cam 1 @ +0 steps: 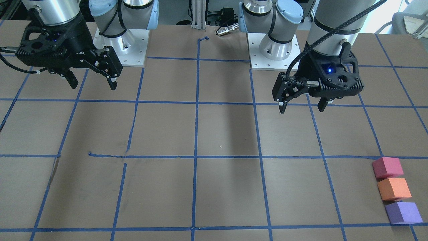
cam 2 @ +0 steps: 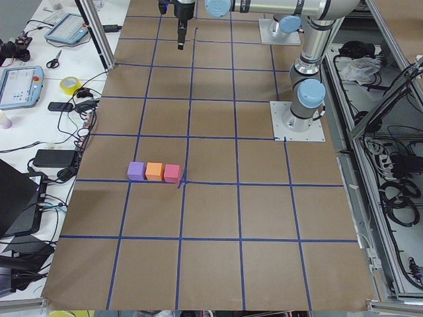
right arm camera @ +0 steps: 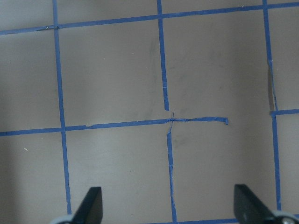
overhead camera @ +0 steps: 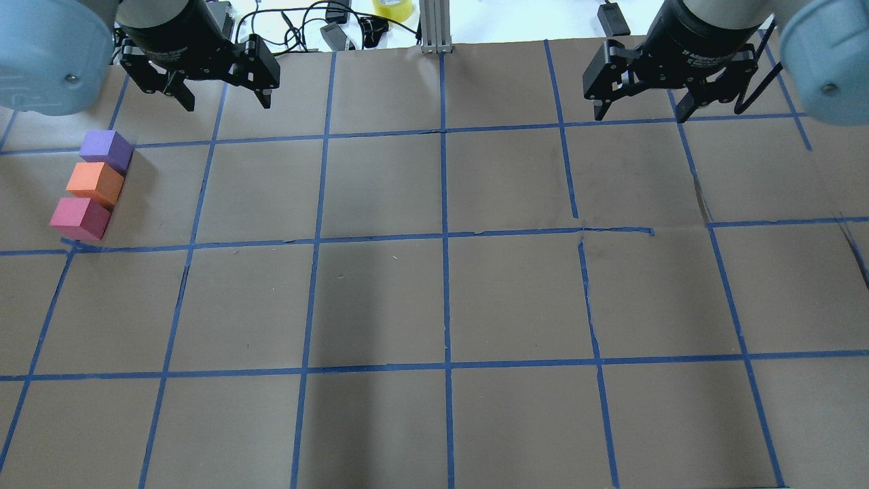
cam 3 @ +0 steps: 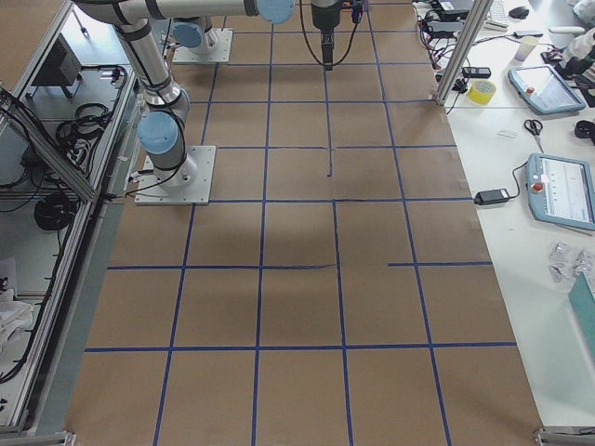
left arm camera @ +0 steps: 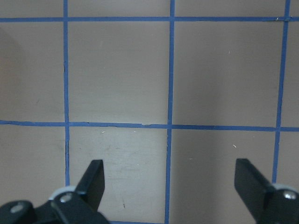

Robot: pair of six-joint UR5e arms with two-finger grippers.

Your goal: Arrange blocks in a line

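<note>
Three blocks lie touching in a straight row at the table's left end: purple point(overhead camera: 105, 149), orange point(overhead camera: 95, 183) and pinkish-red point(overhead camera: 79, 217). They also show in the front view as pinkish-red point(cam 1: 388, 167), orange point(cam 1: 394, 189) and purple point(cam 1: 403, 212), and in the left view, where the orange block point(cam 2: 154, 171) is in the middle. My left gripper point(overhead camera: 225, 102) is open and empty, raised above the table, apart from the blocks; it also shows in the front view point(cam 1: 302, 107) and in its wrist view point(left arm camera: 170, 184). My right gripper point(overhead camera: 640, 113) is open and empty, raised over the table's right half.
Blue tape lines point(overhead camera: 445, 238) form a grid on the brown table. The two arm bases point(cam 1: 120, 47) point(cam 1: 274, 50) stand at the robot's side. A metal post point(overhead camera: 434, 27) and cables sit at the far edge. Tablets and a tape roll point(cam 3: 482, 91) lie on the side desk.
</note>
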